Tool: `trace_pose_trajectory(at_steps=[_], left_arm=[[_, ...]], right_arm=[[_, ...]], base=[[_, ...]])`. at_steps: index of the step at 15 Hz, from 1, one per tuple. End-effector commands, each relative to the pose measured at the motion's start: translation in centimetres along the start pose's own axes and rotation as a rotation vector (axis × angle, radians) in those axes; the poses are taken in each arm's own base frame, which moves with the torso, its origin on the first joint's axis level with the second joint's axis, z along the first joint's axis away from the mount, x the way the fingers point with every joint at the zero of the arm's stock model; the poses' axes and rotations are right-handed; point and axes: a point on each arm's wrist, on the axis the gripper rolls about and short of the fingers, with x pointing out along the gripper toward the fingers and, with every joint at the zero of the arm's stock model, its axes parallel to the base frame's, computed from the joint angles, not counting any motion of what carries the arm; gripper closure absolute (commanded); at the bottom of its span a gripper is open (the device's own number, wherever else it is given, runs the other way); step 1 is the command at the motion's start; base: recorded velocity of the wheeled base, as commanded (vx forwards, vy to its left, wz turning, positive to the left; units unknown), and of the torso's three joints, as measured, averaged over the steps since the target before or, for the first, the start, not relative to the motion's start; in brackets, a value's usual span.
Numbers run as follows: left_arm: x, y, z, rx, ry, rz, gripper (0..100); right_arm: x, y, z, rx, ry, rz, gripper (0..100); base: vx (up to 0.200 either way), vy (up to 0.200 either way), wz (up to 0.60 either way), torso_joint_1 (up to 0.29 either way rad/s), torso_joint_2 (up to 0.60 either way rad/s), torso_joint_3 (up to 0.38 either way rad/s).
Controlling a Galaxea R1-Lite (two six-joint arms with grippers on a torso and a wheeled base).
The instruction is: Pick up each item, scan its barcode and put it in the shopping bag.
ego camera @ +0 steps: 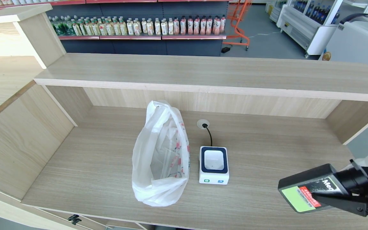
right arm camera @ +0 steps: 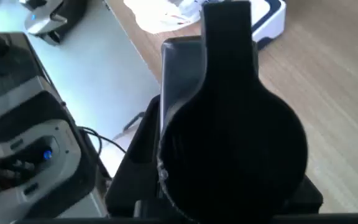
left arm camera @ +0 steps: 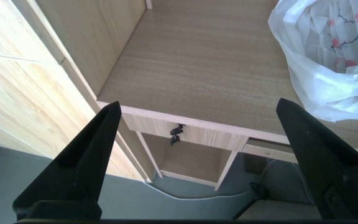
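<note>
Shop shelves of bottles (ego camera: 139,27) run along the back, and a pale wooden counter (ego camera: 267,153) with a raised ledge fills the front.

A white plastic bag (ego camera: 160,159) stands open near the middle of the counter, its mouth facing up. Just beside it, at its 3 o'clock, sits a white scanner (ego camera: 214,164) with a dark blue frame around its window. The two are close, but they do not touch. A black cable (ego camera: 209,135) runs from the scanner's 12 o'clock side to a round hole (ego camera: 203,123) in the counter top.

At the scanner's 4 o'clock, well apart from it and near the counter's front right corner, the right gripper (ego camera: 334,191) is clamped on a dark pack (ego camera: 305,190). It holds the pack tilted above the wood, and the end with the green and red label faces the 9 o'clock side. From the right wrist, a round black pump head lies in front of the pack (right arm camera: 179,81), with the scanner's corner (right arm camera: 272,18) beyond it.

The left gripper (left arm camera: 199,106) hangs off the counter's (left arm camera: 197,62) front edge with its fingers spread wide and nothing between them. Below it is a small black latch (left arm camera: 176,132) on the counter front. The bag (left arm camera: 328,62) lies beyond the edge, off to one side.
</note>
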Motion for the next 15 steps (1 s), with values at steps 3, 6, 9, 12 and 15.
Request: trace_pose_trajectory(at_steps=[3, 6, 9, 12, 15], left_arm=[[0.0, 0.0, 0.0, 0.0, 0.0, 0.001, 0], [0.0, 0.0, 0.0, 0.0, 0.0, 0.001, 0], [0.0, 0.0, 0.0, 0.0, 0.0, 0.001, 0], [0.0, 0.0, 0.0, 0.0, 0.0, 0.001, 0], [0.0, 0.0, 0.0, 0.0, 0.0, 0.001, 0]], right_arm=[[5.4, -2.0, 3.3, 0.595, -0.051, -0.219, 100], [10.0, -2.1, 2.5, 0.621, 0.032, -0.265, 100], [12.8, -2.1, 2.7, 0.684, 0.07, -0.221, 100], [15.2, -2.4, 2.9, 0.676, 0.088, -0.191, 100], [17.7, -2.9, 2.4, 0.657, 0.108, -0.247, 100]], base=[[0.0, 0.0, 0.0, 0.0, 0.0, 0.0], [0.0, 0.0, 0.0, 0.0, 0.0, 0.0], [0.0, 0.0, 0.0, 0.0, 0.0, 0.0], [0.0, 0.0, 0.0, 0.0, 0.0, 0.0], [0.0, 0.0, 0.0, 0.0, 0.0, 0.0]])
